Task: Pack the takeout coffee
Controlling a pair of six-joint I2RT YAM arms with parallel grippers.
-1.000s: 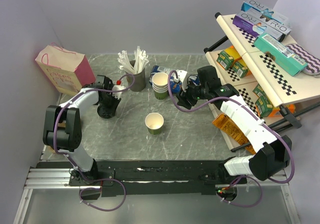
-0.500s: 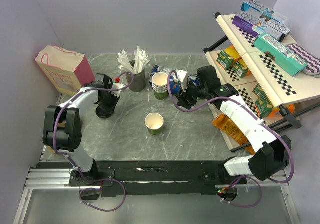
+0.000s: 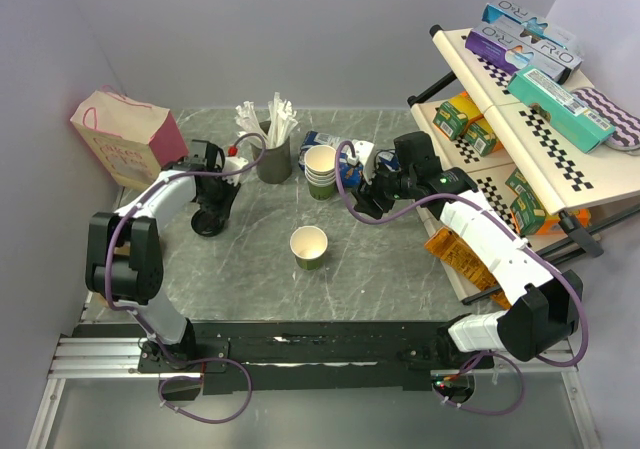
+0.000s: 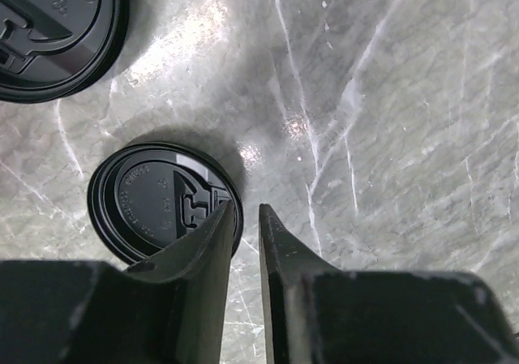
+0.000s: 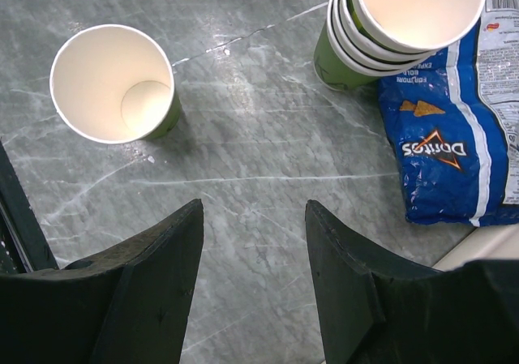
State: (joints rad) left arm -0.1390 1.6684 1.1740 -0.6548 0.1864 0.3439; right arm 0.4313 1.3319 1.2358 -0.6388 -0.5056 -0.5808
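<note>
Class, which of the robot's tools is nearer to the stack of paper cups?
Right. The right tool hangs close beside the stack of paper cups; the left tool is across the table from it, above a black lid.

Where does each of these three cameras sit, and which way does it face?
Top: high behind the arms, looking down on the table; left arm and right arm show.
Left wrist: looks down at a black lid and a second lid; left gripper shows.
Right wrist: looks down at a lone cup and cup stack; right gripper shows.
Shared: top and right wrist both see the lone cup.
</note>
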